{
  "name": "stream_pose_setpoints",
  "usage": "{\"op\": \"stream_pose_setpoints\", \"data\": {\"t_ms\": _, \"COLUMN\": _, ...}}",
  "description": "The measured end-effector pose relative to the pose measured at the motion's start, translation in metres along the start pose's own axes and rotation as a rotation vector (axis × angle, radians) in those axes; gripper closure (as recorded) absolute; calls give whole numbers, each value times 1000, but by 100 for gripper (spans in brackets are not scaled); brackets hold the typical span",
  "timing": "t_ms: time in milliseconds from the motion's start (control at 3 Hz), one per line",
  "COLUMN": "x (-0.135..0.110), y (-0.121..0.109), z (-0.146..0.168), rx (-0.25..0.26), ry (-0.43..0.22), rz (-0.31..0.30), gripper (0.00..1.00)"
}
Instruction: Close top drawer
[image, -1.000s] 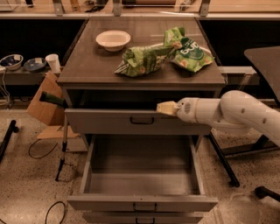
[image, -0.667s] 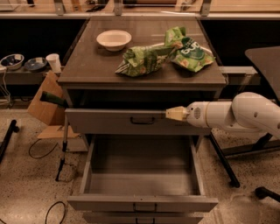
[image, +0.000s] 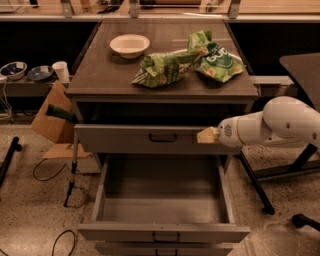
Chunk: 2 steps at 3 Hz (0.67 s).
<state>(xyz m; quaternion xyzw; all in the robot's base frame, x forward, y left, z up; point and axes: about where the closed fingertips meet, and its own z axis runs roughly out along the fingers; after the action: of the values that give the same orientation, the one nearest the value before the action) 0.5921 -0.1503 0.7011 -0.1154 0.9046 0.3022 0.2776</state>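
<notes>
The top drawer (image: 125, 139) is a wide grey drawer with a small dark bar handle (image: 162, 137). Its front stands a little way out from the cabinet, with a dark gap above it. My gripper (image: 206, 135), tan-tipped on a white arm (image: 280, 125) reaching in from the right, is at the right part of the drawer's front, touching or very near it. It holds nothing that I can see. The drawer one level lower (image: 165, 232) is pulled far out and is empty.
On the cabinet top (image: 100, 75) lie a white bowl (image: 129, 45) and two green snack bags (image: 162, 70) (image: 217, 57). The lowest drawer front (image: 165, 249) shows at the bottom edge. A cardboard box (image: 50, 117), cables and cups are at the left, and a dark table's legs (image: 257, 187) at the right.
My gripper has slid to the right along the top drawer's front, and the arm has drawn back to the right. The drawer front looks unmoved.
</notes>
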Motion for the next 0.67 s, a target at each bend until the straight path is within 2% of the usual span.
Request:
{"op": "stream_pose_setpoints", "data": {"t_ms": 333, "x": 2, "y": -10, "z": 18, "rx": 68, "ry": 100, "rz": 16, "gripper": 100}}
{"op": "stream_pose_setpoints", "data": {"t_ms": 667, "x": 3, "y": -13, "z": 34, "rx": 85, "ry": 149, "rz": 27, "gripper": 100}}
